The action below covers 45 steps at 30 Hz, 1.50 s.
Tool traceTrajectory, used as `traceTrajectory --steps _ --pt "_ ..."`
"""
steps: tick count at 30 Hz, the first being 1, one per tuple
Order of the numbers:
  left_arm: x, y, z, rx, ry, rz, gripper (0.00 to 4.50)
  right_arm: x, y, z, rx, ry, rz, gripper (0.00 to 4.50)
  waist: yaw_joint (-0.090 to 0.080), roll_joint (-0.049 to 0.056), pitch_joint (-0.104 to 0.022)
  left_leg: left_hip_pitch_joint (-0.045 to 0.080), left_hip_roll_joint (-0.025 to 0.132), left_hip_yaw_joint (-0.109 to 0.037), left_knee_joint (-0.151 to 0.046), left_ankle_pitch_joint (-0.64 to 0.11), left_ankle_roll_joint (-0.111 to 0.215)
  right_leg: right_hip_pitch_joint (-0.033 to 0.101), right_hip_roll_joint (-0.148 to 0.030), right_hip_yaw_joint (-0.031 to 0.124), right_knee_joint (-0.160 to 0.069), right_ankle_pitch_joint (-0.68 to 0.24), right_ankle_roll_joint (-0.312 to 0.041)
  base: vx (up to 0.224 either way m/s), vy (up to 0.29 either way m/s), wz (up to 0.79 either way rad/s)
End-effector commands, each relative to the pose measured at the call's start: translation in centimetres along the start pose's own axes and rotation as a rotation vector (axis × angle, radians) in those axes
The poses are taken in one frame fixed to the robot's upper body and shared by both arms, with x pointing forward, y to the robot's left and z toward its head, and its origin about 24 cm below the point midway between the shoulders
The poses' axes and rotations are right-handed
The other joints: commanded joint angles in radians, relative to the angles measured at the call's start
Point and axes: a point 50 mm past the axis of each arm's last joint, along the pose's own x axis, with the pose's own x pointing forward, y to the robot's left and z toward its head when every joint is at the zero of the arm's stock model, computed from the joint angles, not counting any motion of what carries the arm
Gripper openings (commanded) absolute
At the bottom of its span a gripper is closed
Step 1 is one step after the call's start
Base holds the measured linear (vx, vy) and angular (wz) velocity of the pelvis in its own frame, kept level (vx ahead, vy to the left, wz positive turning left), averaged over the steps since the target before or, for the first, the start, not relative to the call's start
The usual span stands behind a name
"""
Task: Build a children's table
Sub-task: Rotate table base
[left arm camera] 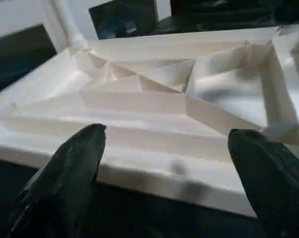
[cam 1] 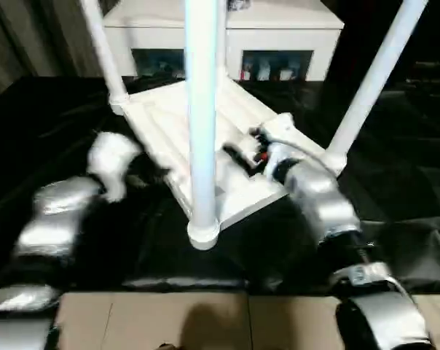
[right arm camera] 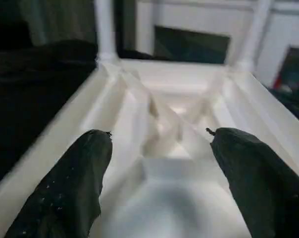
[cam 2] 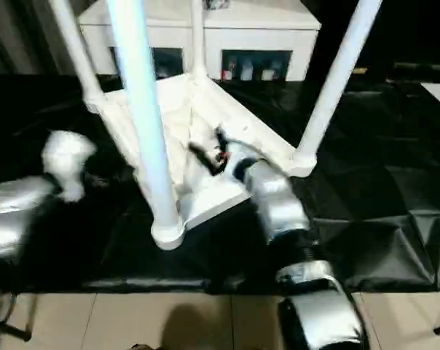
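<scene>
The children's table lies upside down on a black cloth, its white tabletop [cam 1: 242, 195] showing the ribbed underside [left arm camera: 154, 84]. White tube legs stand up from its corner sockets: a near one [cam 1: 202, 109], one at the back left [cam 1: 103, 51] and one on the right [cam 1: 373, 80]. My left gripper [cam 1: 148, 172] hovers at the tabletop's left edge, fingers [left arm camera: 75, 163] wide apart and empty, just off the rim. My right gripper [cam 1: 243, 149] is over the underside near the right rim, open, with nothing between its fingers [right arm camera: 80, 173].
A white cabinet [cam 1: 278, 36] with glass doors stands close behind the table. The black cloth [cam 1: 409, 182] covers the floor all around, and tan flooring [cam 1: 205, 321] shows at the front edge.
</scene>
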Motion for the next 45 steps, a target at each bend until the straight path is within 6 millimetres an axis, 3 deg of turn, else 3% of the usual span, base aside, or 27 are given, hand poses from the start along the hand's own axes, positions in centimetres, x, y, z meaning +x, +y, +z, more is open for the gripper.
traceTrajectory --steps 1,2,3,5,8,9,11,13,17,24,26,30,35,39,45 --pt "-0.9 -0.2 0.2 -0.074 -0.019 -0.061 4.47 -0.5 -0.9 -0.2 0.010 0.003 -0.046 3.68 -0.003 0.013 -0.079 0.047 0.042 -0.028 -0.086 -0.275 -0.061 0.027 -0.012 0.019 -0.037 -0.044 -0.217 0.000 0.000 0.00" --pt "-1.5 -0.3 0.4 -0.114 -0.033 -0.101 4.47 -0.8 -1.4 -0.3 0.012 0.007 -0.069 3.68 0.000 0.011 -0.081 0.045 0.038 -0.021 -0.078 -0.189 -0.027 0.031 -0.008 0.017 -0.032 0.041 -0.244 0.000 0.000 0.00" --pt "-1.5 -0.3 0.4 -0.114 -0.033 -0.101 4.47 -0.8 -1.4 -0.3 0.012 0.007 -0.069 3.68 0.002 0.012 -0.082 0.044 0.038 -0.019 -0.074 -0.151 -0.005 0.033 -0.007 0.016 -0.029 0.073 -0.255 0.000 0.000 0.00" --pt "-3.3 -1.0 0.7 -0.222 -0.029 -0.226 4.47 -1.5 -2.7 -0.8 0.000 0.032 -0.131 3.68 0.007 0.018 -0.079 0.046 0.041 -0.015 -0.075 -0.148 -0.005 0.032 -0.006 0.013 -0.025 0.054 -0.266 0.000 0.000 0.00" --pt "-5.1 -2.2 2.5 -0.353 -0.086 -0.405 4.47 -2.7 -4.0 -1.4 -0.002 0.053 -0.190 3.68 0.006 0.024 -0.070 0.049 0.042 -0.012 -0.083 -0.214 -0.032 0.030 0.000 0.013 -0.032 -0.053 -0.260 0.000 0.000 0.00" --pt "-5.2 -2.3 2.9 -0.365 -0.104 -0.425 4.47 -2.8 -4.2 -1.5 -0.001 0.055 -0.196 3.68 0.008 0.023 -0.067 0.056 0.044 -0.011 -0.084 -0.261 -0.053 0.026 0.002 0.016 -0.038 -0.094 -0.257 0.000 0.000 0.00" --pt "-5.4 -2.9 4.0 -0.382 -0.147 -0.488 4.47 -3.3 -4.6 -1.8 -0.001 0.065 -0.209 3.68 0.011 0.020 -0.064 0.055 0.042 -0.013 -0.086 -0.313 -0.070 0.027 0.001 0.019 -0.043 -0.148 -0.244 0.000 0.000 0.00" --pt "-5.0 -3.4 3.8 -0.355 -0.105 -0.497 4.47 -3.6 -4.8 -2.0 -0.003 0.069 -0.216 3.68 0.008 0.017 -0.059 0.051 0.044 -0.017 -0.090 -0.359 -0.079 0.027 -0.002 0.022 -0.050 -0.220 -0.222 0.000 0.000 0.00" --pt "-3.4 -4.7 3.8 -0.310 -0.066 -0.490 4.47 -4.0 -5.0 -2.2 -0.008 0.073 -0.226 3.68 -0.003 0.014 -0.056 0.057 0.044 -0.025 -0.090 -0.407 -0.092 0.022 -0.007 0.029 -0.066 -0.326 -0.167 0.000 0.000 0.00" --pt "-0.6 -7.2 3.9 -0.282 -0.035 -0.489 4.47 -4.4 -5.2 -2.6 -0.009 0.086 -0.243 3.68 -0.009 0.012 -0.067 0.043 0.040 -0.025 -0.080 -0.295 -0.063 0.037 0.000 0.025 -0.049 -0.172 -0.200 0.000 0.000 0.00" --pt "0.7 -7.7 3.8 -0.269 -0.042 -0.449 4.47 -4.5 -5.3 -2.6 -0.010 0.086 -0.249 3.68 -0.010 0.011 -0.069 0.047 0.039 -0.022 -0.075 -0.271 -0.052 0.037 0.002 0.025 -0.050 -0.133 -0.213 0.000 0.000 0.00" --pt "1.6 -7.9 4.3 -0.257 -0.093 -0.383 4.47 -4.6 -5.3 -2.6 -0.009 0.084 -0.258 3.68 -0.008 0.013 -0.070 0.044 0.039 -0.022 -0.071 -0.255 -0.033 0.042 0.001 0.023 -0.048 -0.114 -0.229 0.000 0.000 0.00" --pt "1.2 -6.9 3.6 -0.241 -0.071 -0.275 4.47 -5.0 -6.4 -2.2 -0.010 0.068 -0.337 3.68 -0.009 0.012 -0.069 0.047 0.040 -0.022 -0.071 -0.283 -0.038 0.038 0.003 0.022 -0.052 -0.163 -0.217 0.000 0.000 0.00" --pt "0.6 -6.2 3.1 -0.217 -0.048 -0.204 4.08 -5.3 -6.8 -2.1 -0.009 0.063 -0.366 3.68 -0.008 0.011 -0.068 0.047 0.039 -0.023 -0.072 -0.293 -0.044 0.038 0.004 0.021 -0.053 -0.176 -0.211 0.000 0.000 0.00" --pt "-1.0 -4.9 2.4 -0.181 -0.044 -0.055 3.68 -5.6 -6.9 -2.2 0.001 0.056 -0.382 3.68 -0.016 0.008 -0.057 0.053 0.039 -0.030 -0.079 -0.427 -0.068 0.027 0.001 0.020 -0.072 -0.371 -0.160 0.000 0.000 0.00"
